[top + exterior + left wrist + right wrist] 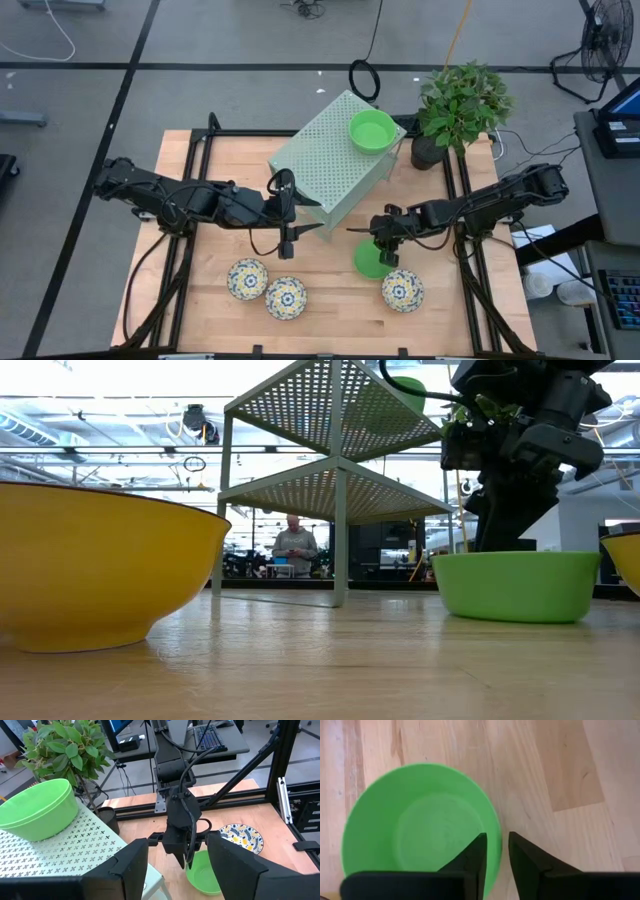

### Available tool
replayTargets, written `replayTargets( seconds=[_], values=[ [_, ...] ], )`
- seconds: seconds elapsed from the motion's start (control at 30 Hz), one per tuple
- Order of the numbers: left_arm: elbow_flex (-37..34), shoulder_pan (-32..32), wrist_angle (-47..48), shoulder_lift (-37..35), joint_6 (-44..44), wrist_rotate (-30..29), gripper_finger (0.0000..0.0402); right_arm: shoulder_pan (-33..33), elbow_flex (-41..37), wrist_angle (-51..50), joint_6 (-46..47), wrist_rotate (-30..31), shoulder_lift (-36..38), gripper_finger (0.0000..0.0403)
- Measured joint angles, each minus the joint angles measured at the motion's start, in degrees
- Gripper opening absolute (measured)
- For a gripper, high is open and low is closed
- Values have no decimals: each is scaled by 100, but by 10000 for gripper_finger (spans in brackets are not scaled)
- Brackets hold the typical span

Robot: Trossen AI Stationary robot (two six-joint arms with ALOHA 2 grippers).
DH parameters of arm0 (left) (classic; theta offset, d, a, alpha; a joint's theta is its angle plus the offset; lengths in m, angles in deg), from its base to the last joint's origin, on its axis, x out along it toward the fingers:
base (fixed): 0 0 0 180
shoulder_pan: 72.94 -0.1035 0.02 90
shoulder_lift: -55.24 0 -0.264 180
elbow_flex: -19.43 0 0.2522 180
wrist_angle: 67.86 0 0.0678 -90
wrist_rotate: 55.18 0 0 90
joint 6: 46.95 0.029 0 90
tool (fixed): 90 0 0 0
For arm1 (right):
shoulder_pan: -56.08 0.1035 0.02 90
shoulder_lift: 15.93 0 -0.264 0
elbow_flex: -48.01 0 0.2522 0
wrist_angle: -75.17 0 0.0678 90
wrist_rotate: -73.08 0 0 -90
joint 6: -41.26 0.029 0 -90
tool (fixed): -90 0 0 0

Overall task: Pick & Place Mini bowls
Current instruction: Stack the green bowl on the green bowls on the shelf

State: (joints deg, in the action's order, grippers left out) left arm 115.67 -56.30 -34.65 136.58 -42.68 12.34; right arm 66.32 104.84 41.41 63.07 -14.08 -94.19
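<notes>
One green mini bowl (372, 263) (420, 830) rests on its base on the table. My right gripper (386, 243) (497, 851) points down over the bowl's far rim, open by a narrow gap, one finger over the inside and one outside the rim. I cannot tell whether it touches. A second green bowl (372, 130) (35, 810) stands on top of the pale-green perforated box (330, 165). Three floral bowls (247, 278) (286, 297) (402, 290) sit along the table's near side. My left gripper (300, 215) (177, 870) hangs open by the box's near corner, holding nothing.
A potted plant (458, 105) stands at the table's far right corner, beside the box. Black frame rails (455, 200) run along both sides of the table. The floral bowl on the right lies close to the green bowl on the table. Bare wood shows between the grippers.
</notes>
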Motion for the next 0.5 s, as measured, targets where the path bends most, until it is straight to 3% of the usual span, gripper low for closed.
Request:
replayTargets(
  seconds=[0.27, 0.5],
  values=[
    [0, 0, 0, 0, -2, 0, 209, 4, -2, 0, 25, -311, -9, 72],
    [0, -1, 0, 0, -2, 0, 209, 35, -218, 94, 1, -143, -48, 73]
  ],
)
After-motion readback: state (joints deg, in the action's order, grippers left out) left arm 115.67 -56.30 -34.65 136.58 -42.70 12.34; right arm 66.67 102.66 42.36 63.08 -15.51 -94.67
